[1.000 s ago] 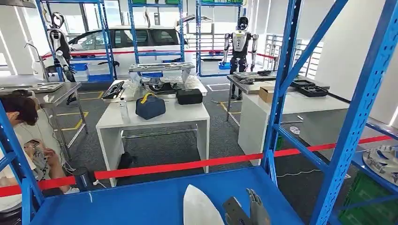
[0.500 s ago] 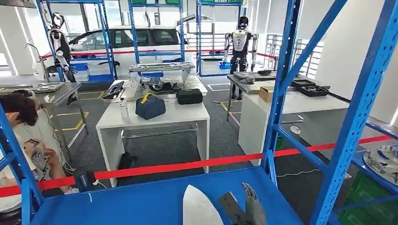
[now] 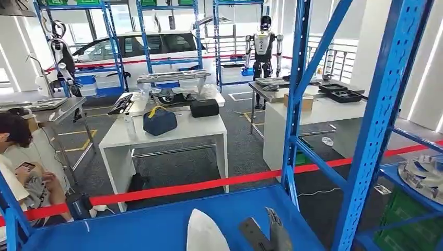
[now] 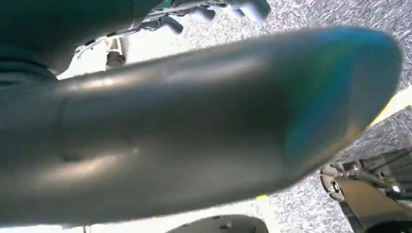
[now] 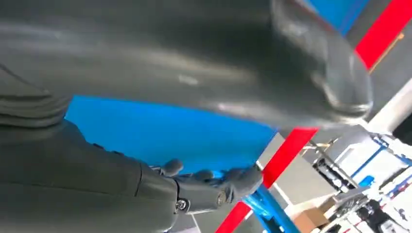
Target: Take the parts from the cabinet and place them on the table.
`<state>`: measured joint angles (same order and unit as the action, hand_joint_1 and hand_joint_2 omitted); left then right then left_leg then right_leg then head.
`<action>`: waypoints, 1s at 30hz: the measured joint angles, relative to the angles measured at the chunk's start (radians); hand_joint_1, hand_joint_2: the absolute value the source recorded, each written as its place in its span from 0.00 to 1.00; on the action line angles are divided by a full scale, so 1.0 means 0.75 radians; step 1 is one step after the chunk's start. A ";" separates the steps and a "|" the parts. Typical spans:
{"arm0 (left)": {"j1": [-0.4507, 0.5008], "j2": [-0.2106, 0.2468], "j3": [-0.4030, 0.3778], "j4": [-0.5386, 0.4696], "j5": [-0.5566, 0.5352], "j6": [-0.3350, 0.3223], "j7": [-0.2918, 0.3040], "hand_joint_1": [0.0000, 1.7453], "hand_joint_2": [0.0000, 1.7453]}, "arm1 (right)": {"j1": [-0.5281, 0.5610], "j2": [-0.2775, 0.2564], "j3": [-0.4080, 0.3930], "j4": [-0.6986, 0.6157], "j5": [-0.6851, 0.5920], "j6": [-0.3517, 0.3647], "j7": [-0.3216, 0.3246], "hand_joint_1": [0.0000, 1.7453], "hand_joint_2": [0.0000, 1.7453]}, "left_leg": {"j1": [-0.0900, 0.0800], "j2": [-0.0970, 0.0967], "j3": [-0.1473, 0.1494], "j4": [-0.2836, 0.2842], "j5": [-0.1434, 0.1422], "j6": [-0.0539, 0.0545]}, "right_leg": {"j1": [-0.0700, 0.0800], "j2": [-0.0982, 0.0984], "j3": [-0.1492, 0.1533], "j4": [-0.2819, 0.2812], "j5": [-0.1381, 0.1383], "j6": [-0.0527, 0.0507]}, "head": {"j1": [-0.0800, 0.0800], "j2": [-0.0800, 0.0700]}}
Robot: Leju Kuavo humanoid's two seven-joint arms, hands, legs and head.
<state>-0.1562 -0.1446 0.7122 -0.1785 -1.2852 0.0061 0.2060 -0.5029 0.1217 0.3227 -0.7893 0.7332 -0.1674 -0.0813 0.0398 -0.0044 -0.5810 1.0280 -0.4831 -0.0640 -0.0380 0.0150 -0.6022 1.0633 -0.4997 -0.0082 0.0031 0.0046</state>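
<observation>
Blue shelf (image 3: 156,222): fills the lower middle of the head view, framed by blue rack posts (image 3: 381,120) at right.

Part (image 3: 205,234): pale, pointed, lying on the shelf at the bottom centre of the frame; its lower end is cut off by the frame edge.

Right hand (image 3: 271,235): bottom of the frame, just right of the part, dark fingers (image 3: 275,226) pointing up over the shelf. In the right wrist view the fingers (image 5: 218,182) lie stretched out over the blue surface, holding nothing, apart.

Left hand (image 4: 194,126): in the left wrist view a thick grey thumb crosses the frame, blurred, over grey speckled floor; whether it is spread or closed cannot be told.

Second part (image 3: 423,175): silvery, finned, on a lower shelf at the right edge of the frame.

Red barrier tape (image 3: 209,184): runs across the frame beyond the shelf.

White table (image 3: 162,133): centre of the frame behind the tape, carrying a dark blue bag (image 3: 159,120) and a black case (image 3: 204,107).

Second table (image 3: 313,112): right of centre, carrying a cardboard box (image 3: 299,101) and black trays (image 3: 342,94).

Person (image 3: 18,162): seated at the left edge, head bent.

Humanoid robot (image 3: 262,42): standing, upper centre.

White car (image 3: 141,49): upper left, behind blue racks.
</observation>
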 joint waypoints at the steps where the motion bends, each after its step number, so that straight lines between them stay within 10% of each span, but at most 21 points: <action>1: -0.001 0.000 0.000 0.000 0.000 0.001 0.000 0.00 0.00 | -0.004 0.001 0.000 0.000 0.000 -0.001 0.000 0.00 0.00 | -0.001 0.006 -0.026 0.056 -0.031 0.003 | 0.002 -0.001 0.005 -0.002 -0.002 -0.008 | 0.000 0.000; 4: 0.000 0.000 0.000 0.000 0.000 0.001 0.000 0.00 0.00 | -0.003 0.007 0.000 0.001 0.000 0.003 0.000 0.00 0.00 | -0.013 0.006 -0.198 0.365 -0.146 0.008 | 0.015 -0.003 0.012 -0.004 -0.011 -0.024 | 0.000 0.000; 6: 0.004 0.000 0.001 0.000 0.000 0.000 -0.002 0.00 0.00 | -0.002 0.011 0.000 0.007 0.002 0.015 0.000 0.00 0.00 | -0.020 0.005 -0.245 0.414 -0.117 0.022 | 0.025 -0.003 0.025 -0.004 -0.021 -0.034 | 0.000 0.000; 9: 0.000 0.000 0.001 0.000 -0.006 0.001 -0.002 0.00 0.00 | -0.006 0.033 0.001 0.015 0.011 0.027 0.002 0.00 0.00 | -0.043 0.003 -0.127 0.118 0.078 0.068 | 0.035 0.001 0.058 -0.006 -0.041 -0.035 | 0.000 0.000; 11: -0.003 0.002 0.001 0.000 -0.007 -0.001 -0.001 0.00 0.00 | -0.014 0.047 0.008 0.026 0.014 0.036 0.000 0.00 0.00 | -0.057 0.002 -0.079 0.030 0.075 0.089 | 0.041 0.005 0.059 -0.008 -0.049 -0.025 | 0.000 0.000; 13: -0.010 -0.003 0.001 0.000 -0.011 -0.005 0.001 0.00 0.00 | -0.017 0.055 0.015 0.040 0.007 0.045 -0.009 0.00 0.00 | -0.051 -0.002 -0.076 0.010 0.069 0.035 | 0.043 0.001 0.055 -0.011 -0.046 -0.026 | -0.002 0.000; 24: -0.040 -0.011 -0.002 0.000 -0.052 -0.026 0.033 0.00 0.00 | -0.139 0.153 0.082 0.160 -0.070 0.156 -0.020 0.00 0.00 | -0.055 -0.006 -0.074 0.010 0.065 0.063 | 0.042 -0.005 0.072 -0.040 -0.041 -0.009 | -0.002 0.000; 25: -0.041 -0.012 -0.003 0.000 -0.053 -0.026 0.033 0.00 0.00 | -0.147 0.162 0.089 0.169 -0.074 0.164 -0.019 0.00 1.00 | -0.055 -0.006 -0.074 0.010 0.065 0.064 | 0.042 -0.005 0.072 -0.041 -0.040 -0.009 | -0.002 0.000; 30: -0.044 -0.015 -0.003 0.000 -0.047 -0.025 0.032 0.00 0.00 | -0.173 0.211 0.136 0.258 -0.093 0.200 -0.016 0.00 1.00 | -0.055 -0.007 -0.072 0.010 0.067 0.066 | 0.042 -0.006 0.074 -0.041 -0.039 -0.007 | -0.002 0.000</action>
<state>-0.1894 -0.1556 0.7103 -0.1785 -1.3203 -0.0130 0.2296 -0.6327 0.2796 0.4249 -0.5955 0.6638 -0.0175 -0.0931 -0.0011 -0.0094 -0.6351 1.0352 -0.4330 -0.0147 -0.0068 0.0108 -0.5469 1.0325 -0.5290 -0.0134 0.0019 0.0046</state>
